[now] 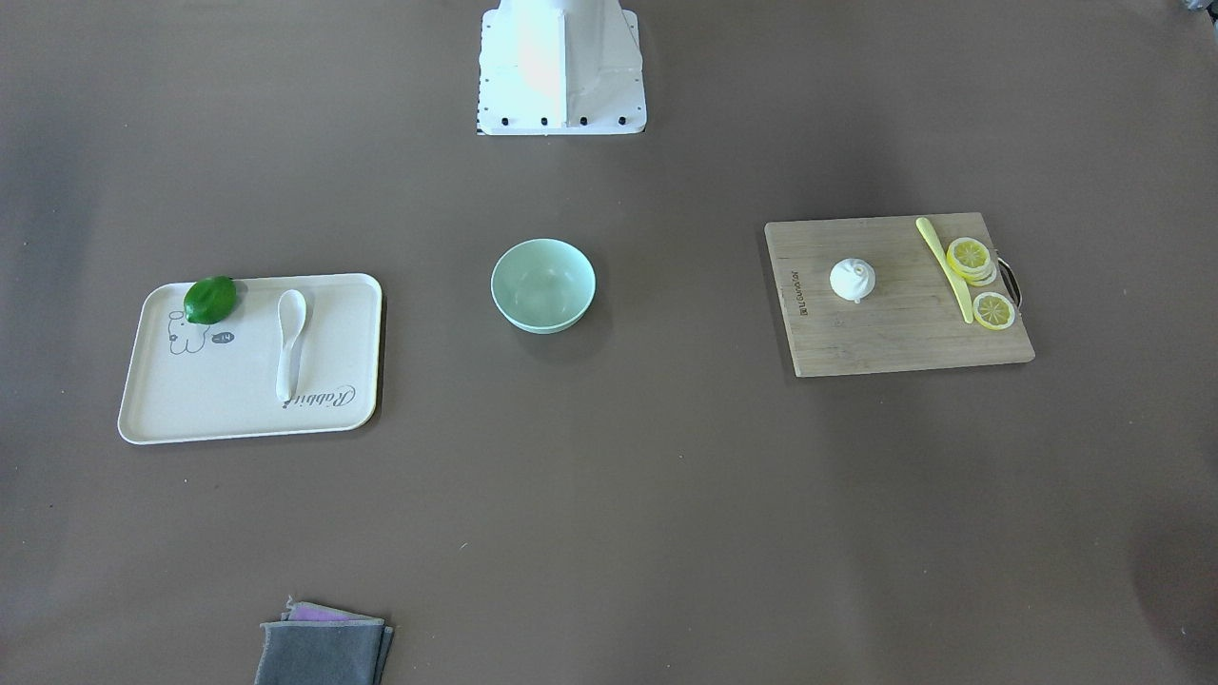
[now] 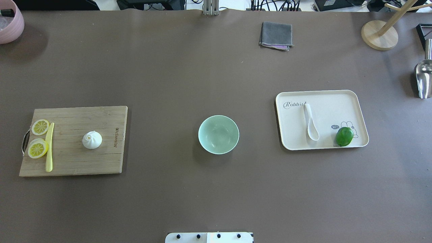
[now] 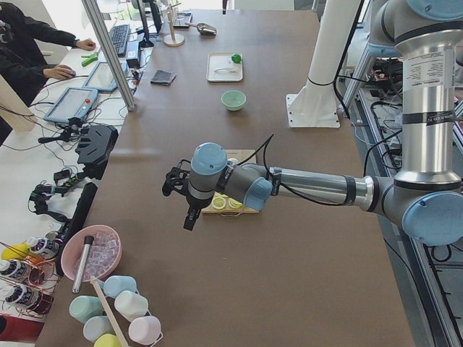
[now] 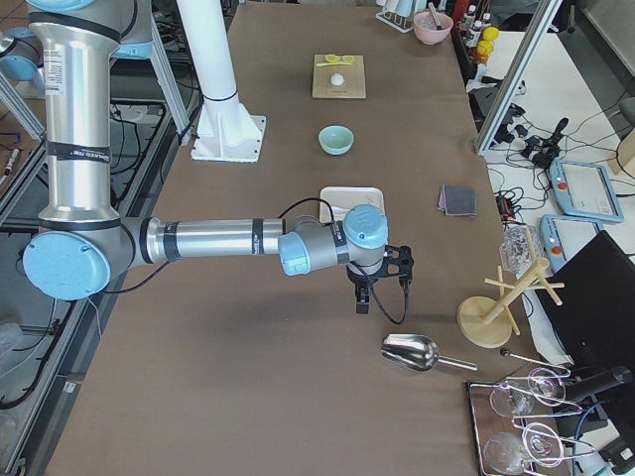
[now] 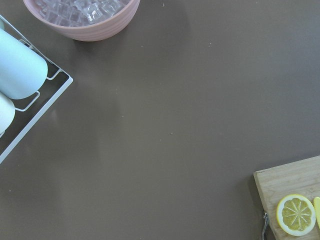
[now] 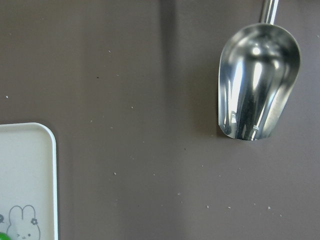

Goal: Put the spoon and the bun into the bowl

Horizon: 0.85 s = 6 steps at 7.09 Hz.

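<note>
The white spoon (image 2: pixel 310 123) lies on a cream tray (image 2: pixel 337 101) on the robot's right, also seen in the front view (image 1: pixel 290 342). The white pleated bun (image 2: pixel 92 140) sits on a wooden cutting board (image 2: pixel 74 118) on the robot's left, also seen in the front view (image 1: pixel 853 279). The mint-green bowl (image 2: pixel 218 134) stands empty at the table's middle. My left gripper (image 3: pixel 189 217) hangs above the table beyond the board's outer end. My right gripper (image 4: pixel 362 297) hangs above the table beyond the tray, near a metal scoop. Both show only in the side views, so I cannot tell whether they are open or shut.
A green lime (image 2: pixel 344 136) sits on the tray. A yellow knife (image 2: pixel 49 146) and lemon slices (image 2: pixel 40 127) lie on the board. A metal scoop (image 6: pixel 257 95), a wooden stand (image 2: pixel 379 33), a grey cloth (image 2: pixel 276 35) and a pink ice bowl (image 5: pixel 82 17) stand at the edges.
</note>
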Tool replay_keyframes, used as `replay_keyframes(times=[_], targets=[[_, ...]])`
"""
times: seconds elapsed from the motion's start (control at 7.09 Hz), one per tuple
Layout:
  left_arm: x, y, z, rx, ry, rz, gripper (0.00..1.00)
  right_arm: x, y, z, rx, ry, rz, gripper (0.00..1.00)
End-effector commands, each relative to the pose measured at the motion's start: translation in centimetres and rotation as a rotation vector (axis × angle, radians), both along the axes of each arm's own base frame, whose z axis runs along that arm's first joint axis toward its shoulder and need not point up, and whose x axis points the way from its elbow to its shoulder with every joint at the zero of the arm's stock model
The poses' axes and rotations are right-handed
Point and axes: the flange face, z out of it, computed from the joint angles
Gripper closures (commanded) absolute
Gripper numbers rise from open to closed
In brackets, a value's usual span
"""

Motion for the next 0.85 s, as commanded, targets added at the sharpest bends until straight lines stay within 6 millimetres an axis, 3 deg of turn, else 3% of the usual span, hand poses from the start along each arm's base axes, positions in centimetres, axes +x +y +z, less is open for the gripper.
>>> replay_keyframes(times=[0.0,0.14,0.28,0.56,0.71], targets=[[6.6,-1.0,-2.8,0.212,-0.063,0.076,0.01,-1.2,-0.4,-1.5,0.127,-0.019,-0.024,0.0],[7.8,-2.3,-5.3,0.195,-0.002,0.022,0.01,-4.2,-0.7,-2.8,0.157,-0.026,-0.084,0.0],[10.9,-4.0,-7.8,0.068,0.097,-0.078,0.01,-6.0,-3.0,-5.2,0.208,-0.017,-0.1,0.0],[16.4,-4.2,-12.4,0.062,0.167,-0.061,0.01,-7.0,-3.2,-4.5,0.157,-0.006,-0.076,0.0],[17.2,-5.0,-14.4,0.118,0.16,-0.072,0.01,-7.1,-3.1,-4.5,0.112,-0.019,-0.045,0.0]])
